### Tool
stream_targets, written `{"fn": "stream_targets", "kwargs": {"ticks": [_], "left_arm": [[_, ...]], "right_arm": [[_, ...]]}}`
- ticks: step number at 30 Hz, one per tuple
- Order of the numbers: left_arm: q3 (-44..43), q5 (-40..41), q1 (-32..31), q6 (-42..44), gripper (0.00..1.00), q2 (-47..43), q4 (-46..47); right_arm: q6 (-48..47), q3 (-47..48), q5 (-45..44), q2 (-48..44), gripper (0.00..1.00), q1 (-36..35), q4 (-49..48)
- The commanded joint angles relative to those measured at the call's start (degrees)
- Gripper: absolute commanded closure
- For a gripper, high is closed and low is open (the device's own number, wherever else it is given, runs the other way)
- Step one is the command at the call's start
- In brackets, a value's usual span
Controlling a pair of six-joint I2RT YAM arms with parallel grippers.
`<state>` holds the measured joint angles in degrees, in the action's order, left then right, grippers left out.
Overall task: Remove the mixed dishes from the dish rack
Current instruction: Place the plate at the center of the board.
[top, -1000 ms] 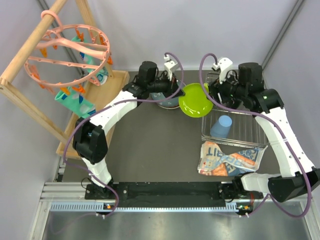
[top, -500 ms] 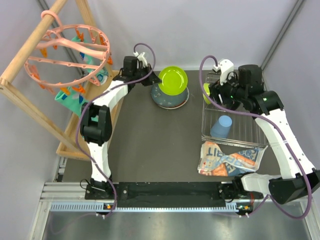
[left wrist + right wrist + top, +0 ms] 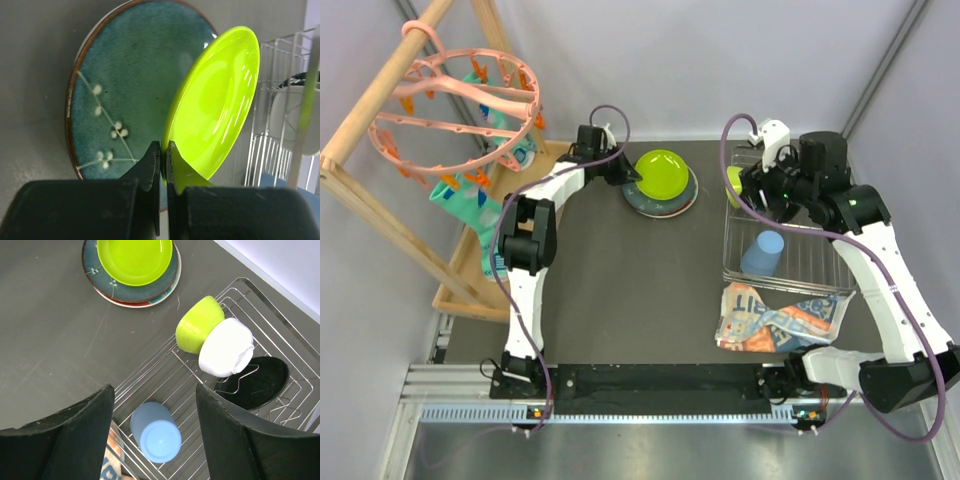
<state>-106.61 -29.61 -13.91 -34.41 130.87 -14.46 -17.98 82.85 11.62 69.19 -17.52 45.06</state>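
My left gripper (image 3: 163, 145) is shut on the rim of a lime-green plate (image 3: 220, 100), held tilted over the dark teal speckled plate (image 3: 125, 75). Seen from above, the left gripper (image 3: 630, 172), the lime-green plate (image 3: 660, 173) and the teal plate (image 3: 655, 203) are at the table's back middle. A pink-rimmed plate (image 3: 167, 294) lies under the teal one. The wire dish rack (image 3: 165, 375) holds a light blue cup (image 3: 156, 432) on its side, a lime-green bowl (image 3: 198, 325) and a small white bowl (image 3: 225, 347). My right gripper (image 3: 154, 390) hangs open above the rack, holding nothing.
A dark round piece (image 3: 260, 377) sits in the rack's far corner. A printed orange-blue-white packet (image 3: 780, 320) lies under the rack's near edge. A wooden frame with a pink clip ring (image 3: 460, 110) stands at the back left.
My left arm carried the lime-green plate from beside the rack leftwards and back, then lowered it over the stacked plates. The right gripper barely moved and stayed open.
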Motion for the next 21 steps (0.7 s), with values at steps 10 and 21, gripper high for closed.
{"fn": "stream_targets", "kwargs": {"ticks": [10,21], "left_arm": [[-5.5,3.1,0.4,1.7,1.0,2.5,-2.0],[-5.6,4.1,0.7,2.5,0.98,2.9,-2.9]], "right_arm": [[-0.6,-1.3,-0.1,-1.4,0.34,-1.2,-1.8],[-0.8,-2.3,-0.5,-2.3,0.34,-1.1,-2.1]]}}
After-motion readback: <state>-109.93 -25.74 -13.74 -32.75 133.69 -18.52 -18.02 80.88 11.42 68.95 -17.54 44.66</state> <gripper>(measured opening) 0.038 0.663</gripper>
